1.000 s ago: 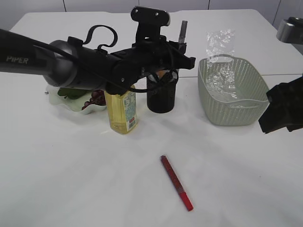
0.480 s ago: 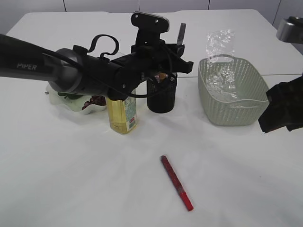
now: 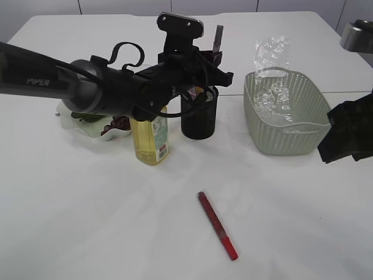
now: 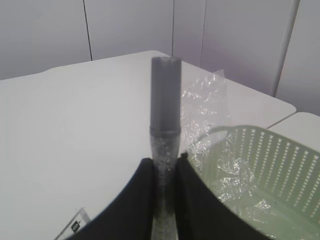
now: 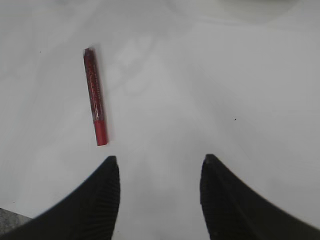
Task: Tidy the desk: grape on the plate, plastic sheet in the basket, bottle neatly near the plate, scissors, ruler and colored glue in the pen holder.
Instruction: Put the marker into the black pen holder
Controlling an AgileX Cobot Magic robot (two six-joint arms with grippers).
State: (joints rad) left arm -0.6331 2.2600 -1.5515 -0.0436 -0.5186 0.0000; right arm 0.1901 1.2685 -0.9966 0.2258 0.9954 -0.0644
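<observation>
My left gripper (image 3: 218, 56) is shut on a silver colored glue pen (image 4: 165, 125), which it holds upright just above the black mesh pen holder (image 3: 199, 122). A red colored glue pen (image 3: 217, 225) lies flat on the desk (image 3: 87, 221) near the front; it also shows ahead and left of my right gripper (image 5: 160, 165), which stands open over bare desk with nothing in it. The bottle (image 3: 150, 139) stands beside the plate (image 3: 70, 121), which holds the grape (image 3: 119, 123). The plastic sheet (image 3: 271, 53) sticks up out of the basket (image 3: 285, 125). Scissors and ruler are hidden behind my left arm.
My left arm (image 3: 87, 87) stretches across the back from the left and covers the plate and bottle top. The right arm (image 3: 349, 131) hangs at the right edge beside the basket. A seam between two tabletops runs behind the basket.
My left gripper has shifted slightly to the left with the silver pen in it. The right arm and the red pen have stayed still.
</observation>
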